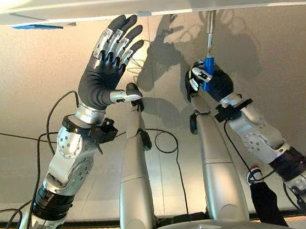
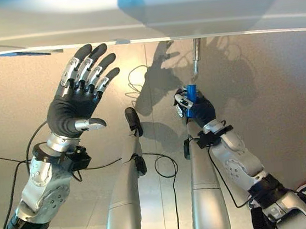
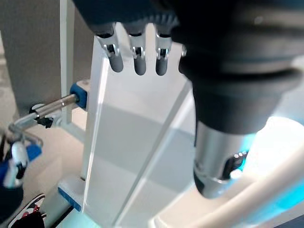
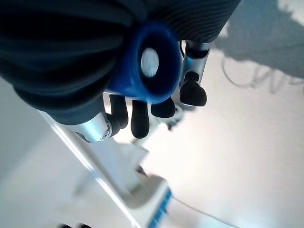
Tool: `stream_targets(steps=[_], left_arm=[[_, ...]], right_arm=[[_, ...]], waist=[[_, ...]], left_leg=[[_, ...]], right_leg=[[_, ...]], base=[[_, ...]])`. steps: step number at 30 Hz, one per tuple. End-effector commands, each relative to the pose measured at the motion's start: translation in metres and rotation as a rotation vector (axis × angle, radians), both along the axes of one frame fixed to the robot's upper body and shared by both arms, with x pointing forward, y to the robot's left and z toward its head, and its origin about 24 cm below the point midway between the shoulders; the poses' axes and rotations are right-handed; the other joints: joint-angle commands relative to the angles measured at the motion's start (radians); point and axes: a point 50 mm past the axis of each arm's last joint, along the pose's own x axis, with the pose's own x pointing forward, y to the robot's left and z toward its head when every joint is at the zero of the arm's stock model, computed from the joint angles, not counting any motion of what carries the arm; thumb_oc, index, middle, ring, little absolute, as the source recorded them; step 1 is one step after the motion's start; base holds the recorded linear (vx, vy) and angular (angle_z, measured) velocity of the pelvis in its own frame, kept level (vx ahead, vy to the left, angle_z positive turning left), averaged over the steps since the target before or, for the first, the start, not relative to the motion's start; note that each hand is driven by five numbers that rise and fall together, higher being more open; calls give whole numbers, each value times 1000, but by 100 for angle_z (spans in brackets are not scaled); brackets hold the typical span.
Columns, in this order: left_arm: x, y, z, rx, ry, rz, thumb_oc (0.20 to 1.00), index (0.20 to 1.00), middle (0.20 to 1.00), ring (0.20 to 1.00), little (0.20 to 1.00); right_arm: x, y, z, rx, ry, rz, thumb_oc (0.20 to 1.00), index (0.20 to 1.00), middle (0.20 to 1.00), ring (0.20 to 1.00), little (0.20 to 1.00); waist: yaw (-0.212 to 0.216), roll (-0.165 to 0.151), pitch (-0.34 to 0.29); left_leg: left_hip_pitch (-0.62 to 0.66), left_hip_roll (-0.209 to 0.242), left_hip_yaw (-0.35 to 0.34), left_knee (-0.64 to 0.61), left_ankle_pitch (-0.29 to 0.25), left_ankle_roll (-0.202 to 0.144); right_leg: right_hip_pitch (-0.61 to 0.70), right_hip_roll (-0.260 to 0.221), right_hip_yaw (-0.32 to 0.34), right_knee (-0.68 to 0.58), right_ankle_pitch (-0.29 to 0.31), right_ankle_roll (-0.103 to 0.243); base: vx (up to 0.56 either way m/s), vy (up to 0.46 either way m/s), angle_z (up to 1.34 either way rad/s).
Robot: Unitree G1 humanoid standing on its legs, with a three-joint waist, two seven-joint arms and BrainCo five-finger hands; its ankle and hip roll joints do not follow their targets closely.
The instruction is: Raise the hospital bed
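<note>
The hospital bed's white end board (image 1: 184, 0) runs along the far edge of the eye views. A silver crank rod (image 1: 210, 30) comes out from under it and ends in a blue handle (image 1: 207, 67). My right hand (image 1: 219, 85) is shut on that handle. In the right wrist view its fingers (image 4: 141, 118) and thumb curl round the blue handle (image 4: 152, 61). My left hand (image 1: 101, 76) is raised to the left of the crank, open, with straight fingers just short of the bed's edge. The left wrist view has its fingers (image 3: 137, 59) before the white panel (image 3: 133, 142).
Beige floor lies below the bed. The bed frame's lower corner has a blue piece (image 3: 69, 197), also seen from the right wrist (image 4: 159, 209). A blue strip (image 1: 35, 27) sits under the bed edge at the far left. A small red-and-white object (image 2: 305, 190) lies at lower right.
</note>
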Motion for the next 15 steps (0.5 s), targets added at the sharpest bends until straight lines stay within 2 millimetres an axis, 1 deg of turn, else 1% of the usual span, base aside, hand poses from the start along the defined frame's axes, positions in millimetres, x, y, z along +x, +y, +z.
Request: stream_targets(steps=[1, 4, 5, 6, 7, 9, 10, 11, 13, 14, 15], left_arm=[[-13, -8, 15, 5, -134, -48, 1000, 1000, 1000, 1000, 1000], [-10, -12, 16, -4, -137, -46, 1000, 1000, 1000, 1000, 1000], [-10, -12, 16, -4, -138, -46, 1000, 1000, 1000, 1000, 1000], [-8, -13, 17, -16, -139, -45, 1000, 1000, 1000, 1000, 1000], [-8, -13, 17, -16, -139, -45, 1000, 1000, 1000, 1000, 1000], [-7, -15, 15, -25, -134, -47, 1000, 1000, 1000, 1000, 1000], [-7, -15, 15, -25, -134, -47, 1000, 1000, 1000, 1000, 1000], [-7, -18, 15, -32, -133, -61, 1000, 1000, 1000, 1000, 1000], [-7, -20, 15, -45, -125, -81, 1000, 1000, 1000, 1000, 1000], [-9, -20, 16, -46, -123, -89, 1000, 1000, 1000, 1000, 1000], [-10, -20, 15, -53, -113, -105, 1000, 1000, 1000, 1000, 1000]], right_arm=[[-17, 54, 45, -56, -289, 300, 200, 200, 200, 200, 200], [-5, 63, 39, -120, -269, 277, 200, 200, 200, 200, 200], [-5, 63, 39, -120, -269, 277, 200, 200, 200, 200, 200], [3, 66, 39, -186, -280, 236, 200, 200, 200, 200, 200], [3, 66, 39, -186, -280, 236, 200, 200, 200, 200, 200], [16, 67, 32, -253, -255, 179, 200, 200, 200, 200, 200], [16, 67, 32, -253, -255, 179, 200, 200, 200, 200, 200], [31, 66, 23, -303, -210, 104, 200, 200, 200, 200, 200], [51, 61, 9, -363, -134, 4, 200, 200, 200, 200, 200], [58, 60, 5, -408, -115, -39, 200, 200, 200, 200, 200], [65, 56, -5, -427, -59, -79, 200, 200, 200, 200, 200]], waist=[[31, -15, -20], [39, -8, -20], [39, -8, -20], [45, -4, -20], [45, -3, -20], [53, 2, -20], [53, 2, -20], [59, 9, -20], [71, 18, -20], [76, 21, -20], [80, 23, -20]], left_leg=[[30, -12, 12, 144, -147, 6], [32, -13, 8, 146, -148, 7], [32, -13, 8, 146, -148, 7], [33, -13, 7, 147, -148, 7], [33, -13, 7, 147, -148, 7], [35, -14, 6, 146, -147, 7], [35, -14, 6, 146, -147, 7], [39, -14, 7, 146, -148, 7], [41, -15, 7, 145, -149, 6], [41, -16, 8, 146, -148, 6], [40, -16, 9, 145, -148, 6]], right_leg=[[79, 21, -40, -121, 85, 59], [80, 20, -40, -119, 85, 59], [80, 20, -40, -119, 85, 59], [84, 16, -42, -121, 86, 59], [84, 16, -43, -121, 86, 59], [86, 15, -43, -122, 86, 58], [86, 15, -43, -122, 86, 58], [89, 14, -43, -124, 86, 57], [91, 14, -42, -126, 88, 57], [92, 14, -42, -128, 89, 57], [93, 14, -42, -130, 90, 57]], base=[[0, 0, 0], [0, 0, 0], [0, 0, 0], [0, 0, 0], [0, 0, 0], [0, 0, 0], [0, 0, 0], [0, 0, 0], [0, 0, 0], [0, 0, 0], [-6, 10, -3]])
